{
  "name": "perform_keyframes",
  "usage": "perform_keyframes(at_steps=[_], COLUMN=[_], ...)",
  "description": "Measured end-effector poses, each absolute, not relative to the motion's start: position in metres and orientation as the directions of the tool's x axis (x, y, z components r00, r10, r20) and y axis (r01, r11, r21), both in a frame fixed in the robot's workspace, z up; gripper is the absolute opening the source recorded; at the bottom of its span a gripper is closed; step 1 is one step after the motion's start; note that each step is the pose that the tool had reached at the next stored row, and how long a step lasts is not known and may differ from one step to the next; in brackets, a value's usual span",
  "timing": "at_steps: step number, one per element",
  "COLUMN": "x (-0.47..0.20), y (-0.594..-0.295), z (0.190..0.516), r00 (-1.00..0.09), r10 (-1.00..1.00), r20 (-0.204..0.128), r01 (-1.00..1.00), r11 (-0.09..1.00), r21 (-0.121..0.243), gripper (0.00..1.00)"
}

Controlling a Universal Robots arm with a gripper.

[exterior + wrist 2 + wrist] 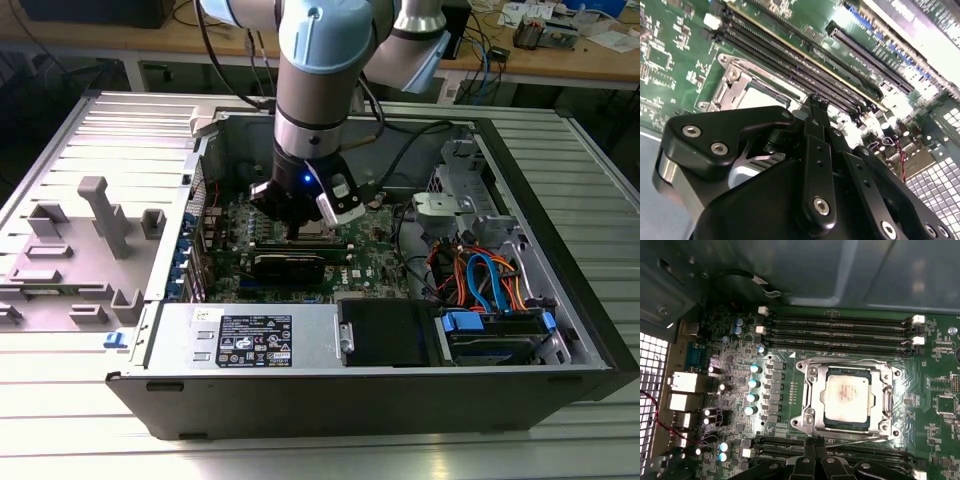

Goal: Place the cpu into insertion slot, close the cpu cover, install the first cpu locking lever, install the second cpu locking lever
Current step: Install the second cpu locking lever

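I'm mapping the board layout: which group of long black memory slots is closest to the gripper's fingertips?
The memory slots on the gripper's side of the cpu; the fingertips sit right over them. The other bank lies beyond the socket.

In the second wrist view, the claw hides perhaps half the cpu cover.

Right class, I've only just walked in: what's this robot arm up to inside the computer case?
The arm has reached down into the open computer case, with its gripper low over the motherboard. In the first wrist view the cpu already sits in the insertion slot, and the cpu cover lies down around it. The gripper is at the socket's edge beside the memory slots, next to a thin metal lever.
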State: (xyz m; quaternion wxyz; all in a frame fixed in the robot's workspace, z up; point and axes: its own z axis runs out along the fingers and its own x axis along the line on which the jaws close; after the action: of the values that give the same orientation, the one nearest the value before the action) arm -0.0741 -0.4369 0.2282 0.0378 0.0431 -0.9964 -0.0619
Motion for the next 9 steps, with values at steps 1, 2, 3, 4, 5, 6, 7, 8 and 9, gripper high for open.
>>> perform_keyframes(at_steps=[1, 2, 3, 4, 5, 6, 7, 8, 9], x=[-0.0755, -0.0759, -0.0763, -0.0764, -0.0764, -0.0768, -0.0774, -0.0782, -0.0800], y=[-0.4371, -0.4374, -0.4379, -0.4380, -0.4382, -0.4383, -0.4383, -0.4383, -0.4383], z=[0.2276, 0.2262, 0.2243, 0.2232, 0.2221, 0.2207, 0.2205, 0.2202, 0.2191], r00=[-0.993, -0.993, -0.993, -0.993, -0.993, -0.992, -0.992, -0.992, -0.992], r10=[-0.093, -0.095, -0.095, -0.095, -0.096, -0.097, -0.098, -0.099, -0.101], r20=[0.070, 0.071, 0.073, 0.074, 0.075, 0.076, 0.077, 0.076, 0.076], r01=[-0.083, -0.085, -0.085, -0.085, -0.085, -0.086, -0.087, -0.088, -0.089], r11=[0.988, 0.987, 0.987, 0.987, 0.987, 0.987, 0.987, 0.987, 0.986], r21=[0.133, 0.134, 0.134, 0.134, 0.134, 0.135, 0.136, 0.138, 0.142], gripper=[0.11, 0.11, 0.11, 0.11, 0.11, 0.11, 0.11, 0.11, 0.11])
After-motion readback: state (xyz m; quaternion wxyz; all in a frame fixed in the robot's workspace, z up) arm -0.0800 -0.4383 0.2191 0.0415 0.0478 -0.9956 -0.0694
